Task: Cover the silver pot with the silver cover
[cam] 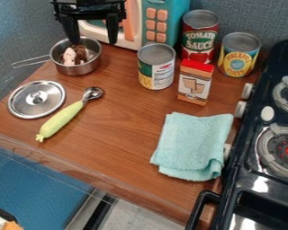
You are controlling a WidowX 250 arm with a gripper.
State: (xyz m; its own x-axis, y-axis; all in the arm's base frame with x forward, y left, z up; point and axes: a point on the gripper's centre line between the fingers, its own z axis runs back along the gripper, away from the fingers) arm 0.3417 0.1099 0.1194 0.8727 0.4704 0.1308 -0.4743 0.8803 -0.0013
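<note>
At the upper left, the claw (93, 41) hangs near the silver pot (82, 68), empty, its two fingers apart. The silver cover (25, 106) lies on the worktop (119, 121), unpicked. So grasping seems the present step; next, the claw should lower onto the knob (37, 96).

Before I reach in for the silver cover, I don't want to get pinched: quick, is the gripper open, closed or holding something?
Gripper: open, its fingers spread apart, holding nothing.
</note>
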